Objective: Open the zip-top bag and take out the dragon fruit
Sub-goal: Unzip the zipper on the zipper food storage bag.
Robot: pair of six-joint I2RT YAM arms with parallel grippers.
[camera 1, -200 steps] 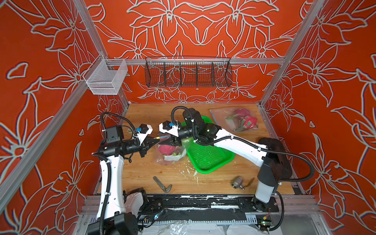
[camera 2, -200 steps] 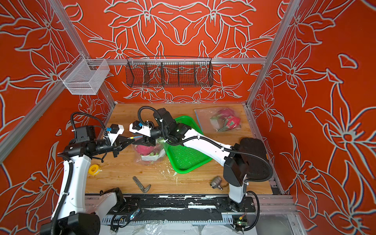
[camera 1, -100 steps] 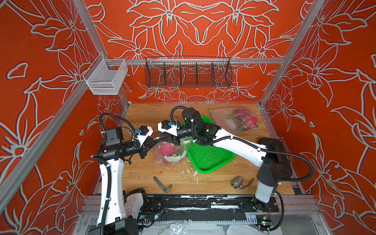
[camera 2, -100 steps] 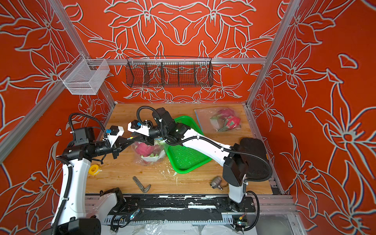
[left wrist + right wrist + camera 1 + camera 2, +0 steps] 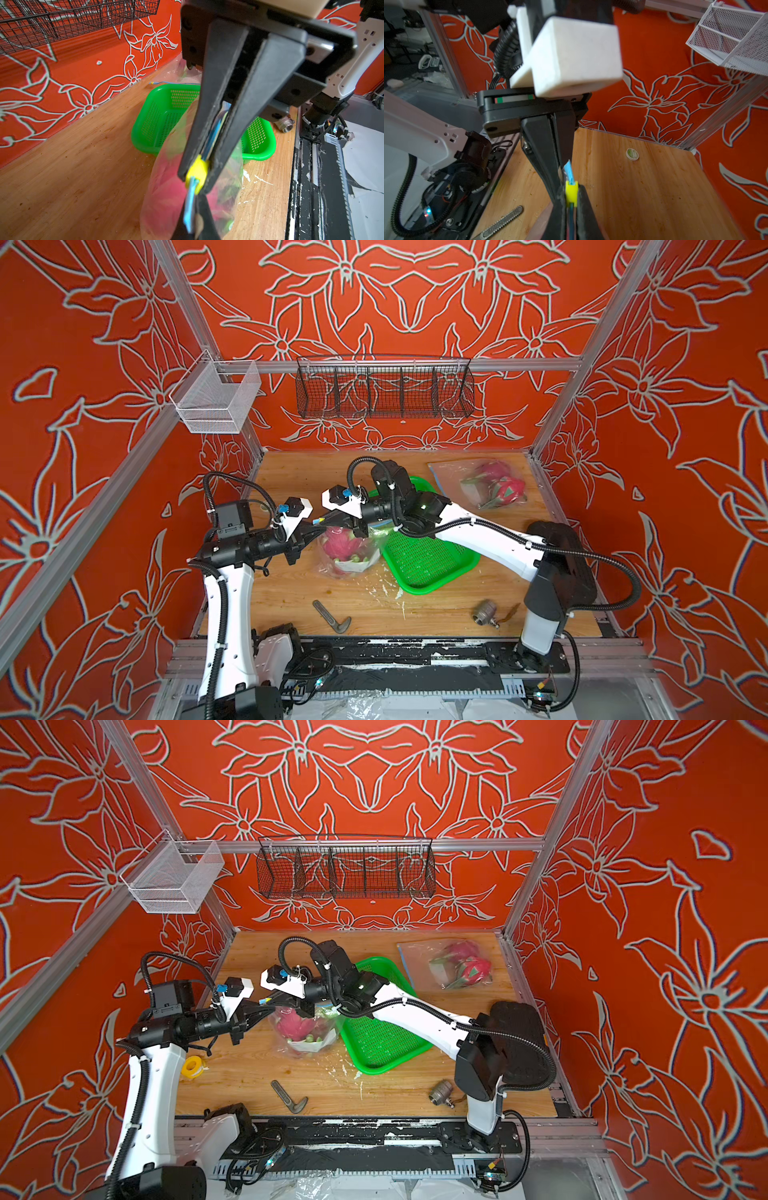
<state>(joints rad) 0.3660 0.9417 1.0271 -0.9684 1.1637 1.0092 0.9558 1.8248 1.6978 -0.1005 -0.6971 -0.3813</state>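
Both grippers meet tip to tip at the top of the zip-top bag [image 5: 347, 560], above the wooden table [image 5: 291, 597], left of centre.

Left gripper [image 5: 312, 527]: fingers pressed together, pinching the end of the blue zip strip [image 5: 568, 169].
Right gripper [image 5: 329, 517]: fingers [image 5: 207, 108] closed on the yellow slider [image 5: 197, 172] — the slider sits at the strip's end, right against the left gripper's tips.

The bag hangs from that double grip with its zip edge up. Its bottom rests on the table just beside the green perforated tray [image 5: 436, 568]. Cannot tell whether any of the zip is open behind the slider.

Dragon fruit [image 5: 338, 544] is inside the bag — magenta skin, with green and whitish scales lower down. Cannot tell how many are in there.

A second bag [image 5: 490, 489] with more pink fruit lies at the back right of the table, well apart from both grippers.

Near the front edge are a flat metal tool [image 5: 332, 616] and a metal fitting [image 5: 484, 611]. A yellow tape roll [image 5: 193, 1066] lies beside the left arm.
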